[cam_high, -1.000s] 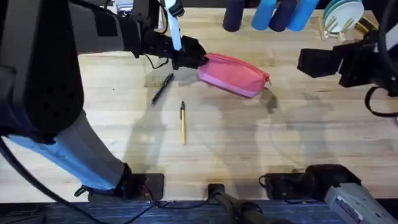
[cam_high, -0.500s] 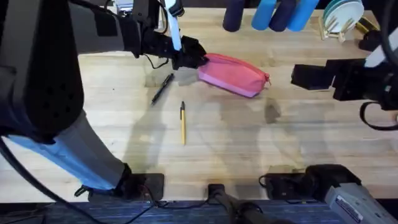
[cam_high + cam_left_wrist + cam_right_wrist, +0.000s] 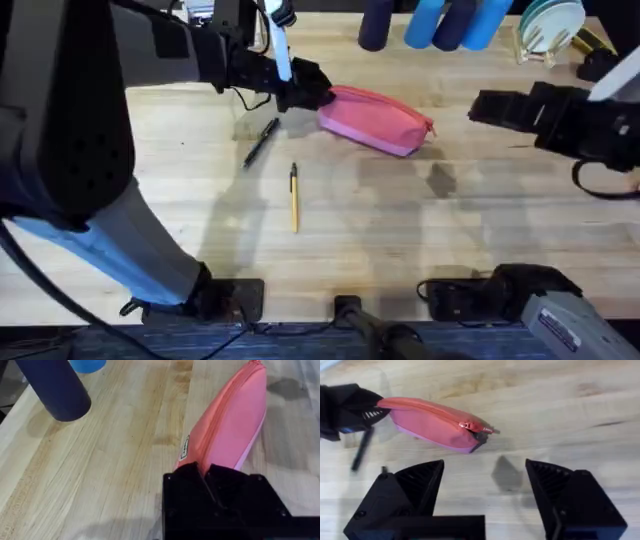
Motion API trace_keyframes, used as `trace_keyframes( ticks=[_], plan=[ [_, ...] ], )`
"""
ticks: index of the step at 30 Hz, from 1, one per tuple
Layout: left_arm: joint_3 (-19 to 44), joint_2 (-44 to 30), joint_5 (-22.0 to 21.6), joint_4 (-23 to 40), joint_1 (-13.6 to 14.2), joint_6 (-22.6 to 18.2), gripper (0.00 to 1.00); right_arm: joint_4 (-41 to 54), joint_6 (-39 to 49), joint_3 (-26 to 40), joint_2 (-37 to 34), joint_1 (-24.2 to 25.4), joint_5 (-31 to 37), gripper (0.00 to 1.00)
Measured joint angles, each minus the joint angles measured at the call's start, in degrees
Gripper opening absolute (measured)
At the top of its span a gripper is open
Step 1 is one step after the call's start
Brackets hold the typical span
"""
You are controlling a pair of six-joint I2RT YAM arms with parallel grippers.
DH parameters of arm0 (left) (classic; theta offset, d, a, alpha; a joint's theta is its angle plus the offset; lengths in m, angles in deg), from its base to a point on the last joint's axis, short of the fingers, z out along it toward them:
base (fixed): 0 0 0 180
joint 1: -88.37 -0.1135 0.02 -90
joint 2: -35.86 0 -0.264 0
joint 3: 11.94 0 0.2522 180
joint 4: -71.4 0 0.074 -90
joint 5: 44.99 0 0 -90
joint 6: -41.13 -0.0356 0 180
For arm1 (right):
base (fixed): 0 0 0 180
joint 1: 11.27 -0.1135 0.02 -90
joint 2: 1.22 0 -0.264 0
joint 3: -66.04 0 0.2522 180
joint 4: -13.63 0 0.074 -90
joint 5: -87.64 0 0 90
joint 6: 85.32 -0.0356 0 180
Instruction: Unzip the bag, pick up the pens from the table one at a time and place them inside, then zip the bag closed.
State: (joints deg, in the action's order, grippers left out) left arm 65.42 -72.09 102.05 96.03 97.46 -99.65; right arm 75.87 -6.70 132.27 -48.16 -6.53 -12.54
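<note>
Up near the far edge of the table (image 3: 400,220), your left gripper (image 3: 318,93) reaches in from the left and pinches one end of the bag (image 3: 378,120). In the left wrist view its black fingers (image 3: 200,477) are squeezed together on the pink cloth. Your right gripper (image 3: 485,485) hangs in the air off the bag's other end, toward the right edge of the table, with its two fingers wide apart and nothing between them.

The right wrist view lets you see the little zipper pull (image 3: 470,425) at the bag's near end, with the zipper closed all along the top. The left wrist view shows a small tag (image 3: 184,447) sewn by the zipper, and a dark blue cup (image 3: 55,387) standing on the wood.

The bag is soft, long and puffy. The black pen (image 3: 262,141) lies slanted just beside the left gripper. The yellow pen (image 3: 294,197) lies straight, closer to the near edge. Both are thin sticks on the light, stripy wood.
</note>
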Motion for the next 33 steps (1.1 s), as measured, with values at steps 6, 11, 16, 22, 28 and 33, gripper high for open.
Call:
trace_keyframes(
  ticks=[6,11,16,22,28,33],
  plan=[
    [0.0,0.0,0.0,0.0,0.0,0.0,0.043,0.0,-0.6,0.0,-5.5,9.1,-12.2,0.996],
    [0.0,0.0,0.0,0.0,0.0,0.0,0.042,0.0,-0.1,0.0,-9.8,14.6,-22.1,0.995],
    [0.0,0.0,0.0,0.0,0.0,0.0,0.043,0.0,5.9,0.0,-15.8,19.3,-30.9,0.995],
    [0.0,0.0,0.0,0.0,0.0,0.0,0.043,0.0,12.9,0.0,-20.3,19.9,-34.1,0.995],
    [0.0,0.0,0.0,0.0,0.0,0.0,0.043,0.0,15.4,0.0,-23.2,19.9,-34.8,0.995],
    [0.0,0.0,0.0,0.0,0.0,0.0,0.043,0.0,15.1,0.0,-23.5,19.9,-34.9,0.996]
  ],
)
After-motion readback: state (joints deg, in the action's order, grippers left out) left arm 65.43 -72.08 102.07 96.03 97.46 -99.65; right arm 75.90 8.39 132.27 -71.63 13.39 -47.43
